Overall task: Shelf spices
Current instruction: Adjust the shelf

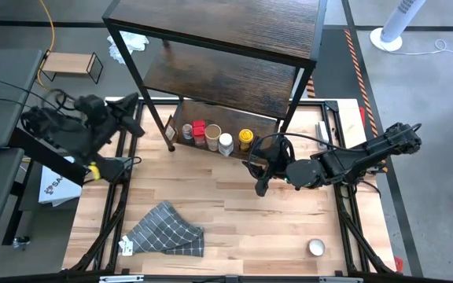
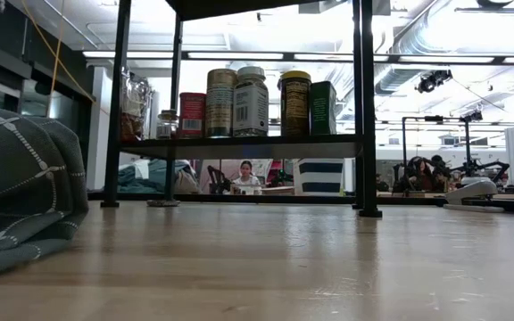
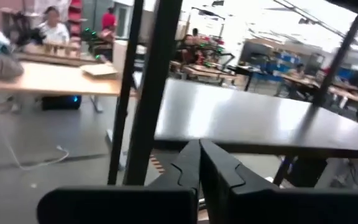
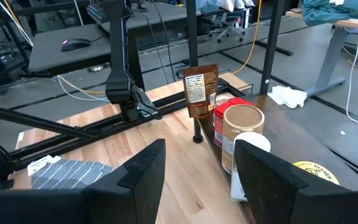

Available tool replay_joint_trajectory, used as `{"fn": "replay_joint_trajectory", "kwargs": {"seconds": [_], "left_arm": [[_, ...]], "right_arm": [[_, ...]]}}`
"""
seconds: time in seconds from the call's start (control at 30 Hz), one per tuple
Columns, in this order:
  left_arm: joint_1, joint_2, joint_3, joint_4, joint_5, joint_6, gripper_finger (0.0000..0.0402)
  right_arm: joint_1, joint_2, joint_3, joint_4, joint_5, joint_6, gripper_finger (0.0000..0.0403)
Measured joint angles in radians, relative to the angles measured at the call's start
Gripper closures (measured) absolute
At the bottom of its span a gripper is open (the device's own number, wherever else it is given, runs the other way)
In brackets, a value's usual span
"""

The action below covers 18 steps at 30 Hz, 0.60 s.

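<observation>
Spices [image 1: 215, 137]: a row of small containers standing upright on the lowest board of the shelf [image 1: 234, 79], long axes vertical, lids up; the row itself runs from about 10 o'clock to 4 o'clock across the high view. In order along it: a brown packet [image 4: 201, 91], a red-lidded jar [image 1: 199, 130], a tan-lidded jar [image 1: 212, 135], a white-lidded jar [image 1: 226, 144], a yellow-lidded jar [image 1: 245, 139]. The low view shows their labels facing the table, with a green tin [image 2: 322, 108] at the row's far end. One further piece, a small round silver-topped item [image 1: 316, 248], sits alone on the table [image 1: 234, 212] toward 5 o'clock, well apart from the shelf. Right gripper [image 1: 262, 174]: fingers parted about halfway, nothing between them, touching nothing; it hangs over bare table just beside the shelf's front edge. The spice row lies at roughly 11 to 12 o'clock from it, the yellow-lidded jar nearest. Left gripper [image 1: 132, 114]: fingers pressed fully together, holding nothing, at the shelf's 9 o'clock side beside a black upright; the packet end of the row is near it, toward 4 o'clock. Checked cloth [image 1: 166, 229]: crumpled on the table at 7 o'clock.
</observation>
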Motion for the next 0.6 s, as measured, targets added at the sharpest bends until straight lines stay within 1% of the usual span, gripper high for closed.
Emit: {"fn": "replay_joint_trajectory", "kwargs": {"seconds": [0.1,0.2,0.23,0.27,0.3,0.37,0.5,0.53,0.6], "left_arm": [[0.004,0.005,0.039,0.135,0.001,0.242,0.0401],[0.035,0.005,0.069,0.312,0.001,0.459,0.0401],[0.043,0.005,0.083,0.364,0.009,0.518,0.0402],[0.046,0.005,0.098,0.416,0.039,0.57,0.0402],[0.047,0.005,0.115,0.469,0.091,0.621,0.0401],[0.045,0.003,0.149,0.579,0.237,0.716,0.0401],[0.034,0.0,0.208,0.767,0.592,0.935,0.0401],[0.032,0.0,0.219,0.811,0.657,0.984,0.0401],[0.03,0.002,0.234,0.896,0.719,1.059,0.0401]], "right_arm": [[0.0,0.0,0.0,0.0,0.0,0.0,0.0213],[0.0,0.0,0.0,0.0,0.0,0.0,0.0213],[0.0,0.0,0.0,0.0,0.0,0.0,0.0213],[0.0,0.0,0.0,0.0,0.0,0.0,0.0213],[0.0,0.0,0.0,0.0,0.0,0.0,0.0213],[0.0,0.0,0.0,0.0,0.0,0.006,0.0213],[0.0,0.0,0.0,0.0,-0.001,0.007,0.0213],[0.0,0.0,0.0,-0.001,-0.001,0.007,0.0213],[0.0,0.0,0.0,0.0,-0.001,0.008,0.0213]]}}
